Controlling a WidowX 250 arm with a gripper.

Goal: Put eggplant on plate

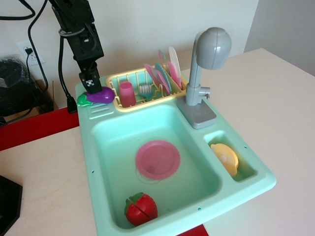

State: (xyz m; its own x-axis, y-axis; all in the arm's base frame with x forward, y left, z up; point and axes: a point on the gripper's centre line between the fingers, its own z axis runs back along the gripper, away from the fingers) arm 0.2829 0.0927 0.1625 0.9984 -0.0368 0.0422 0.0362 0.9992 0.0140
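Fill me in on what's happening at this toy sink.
A single robot arm has its gripper down at the eggplant, which lies on the back left corner of the teal sink beside the yellow dish rack. Whether the jaws have closed on it cannot be told from here. The pink plate lies flat in the basin with nothing on it, with a red strawberry near the front, so the eggplant has not yet reached the plate.

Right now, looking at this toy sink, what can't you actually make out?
- Fingers: pressed down against the eggplant; whether they grip it cannot be told.
- Arm: cut off by the top edge.
- Small items in the dish rack, behind the pink cup: too small to identify.
- Yellow object in the side compartment: partly sunk below the rim, shape unclear.
- Plate: slightly blurred.
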